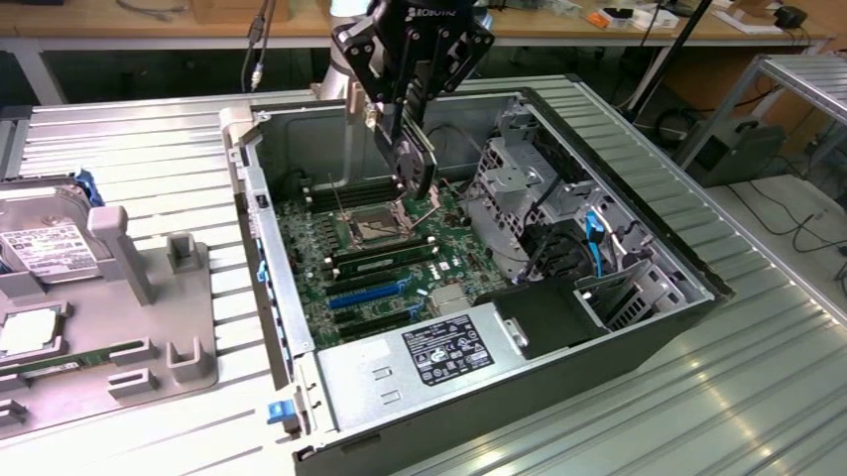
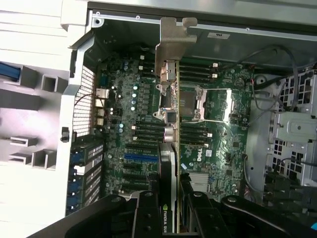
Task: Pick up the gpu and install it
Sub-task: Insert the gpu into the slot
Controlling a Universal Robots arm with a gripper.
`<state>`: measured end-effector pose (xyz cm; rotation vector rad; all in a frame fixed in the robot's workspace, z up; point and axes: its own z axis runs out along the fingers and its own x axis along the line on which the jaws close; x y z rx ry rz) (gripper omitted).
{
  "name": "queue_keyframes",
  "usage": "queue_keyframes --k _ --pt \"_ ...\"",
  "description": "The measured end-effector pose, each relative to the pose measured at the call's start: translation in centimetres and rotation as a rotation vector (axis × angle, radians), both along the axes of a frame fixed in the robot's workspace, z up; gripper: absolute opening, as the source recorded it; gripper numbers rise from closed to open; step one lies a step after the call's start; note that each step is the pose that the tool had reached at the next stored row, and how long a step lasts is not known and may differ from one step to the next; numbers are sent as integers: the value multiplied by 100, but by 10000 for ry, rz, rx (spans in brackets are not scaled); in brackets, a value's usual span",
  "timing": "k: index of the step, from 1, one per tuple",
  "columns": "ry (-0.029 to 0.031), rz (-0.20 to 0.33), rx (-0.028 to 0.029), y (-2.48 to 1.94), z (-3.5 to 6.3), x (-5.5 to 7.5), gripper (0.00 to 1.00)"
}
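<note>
The gpu [image 2: 168, 116] has a dull silvery metal bracket; the computer case [image 1: 351, 377] is matt grey sheet metal; the worktop [image 1: 741, 397] is ribbed pale metal.

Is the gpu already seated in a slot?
No, the gripper holds the gpu up above the motherboard.

Exterior view overlooks the computer case [image 1: 582, 392] obliquely; wrist view faces its motherboard [image 2: 218, 144] closely.
</note>
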<state>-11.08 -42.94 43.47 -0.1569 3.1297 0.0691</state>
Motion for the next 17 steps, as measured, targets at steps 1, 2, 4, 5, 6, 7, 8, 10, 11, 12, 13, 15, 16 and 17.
queue_keyframes --k 1,2,4,5,6,7,8,10,11,12,13,15,16,17 --pt "0 15 0 0 0 0 27" --pt "0 35 0 0 0 0 27" --pt "0 71 0 0 0 0 27" --pt "0 95 0 0 0 0 27" --pt "0 121 0 0 0 0 27" --pt "0 142 0 0 0 0 27" --pt "1 170 -1 0 0 0 27" --pt "1 227 -1 0 0 0 27" --pt "0 265 0 0 0 0 27" --pt "0 316 0 0 0 0 27" --pt "0 369 0 0 0 0 27" --pt "0 498 -1 0 0 0 27" --pt "0 550 0 0 0 0 27" --pt "0 608 0 0 0 0 27"
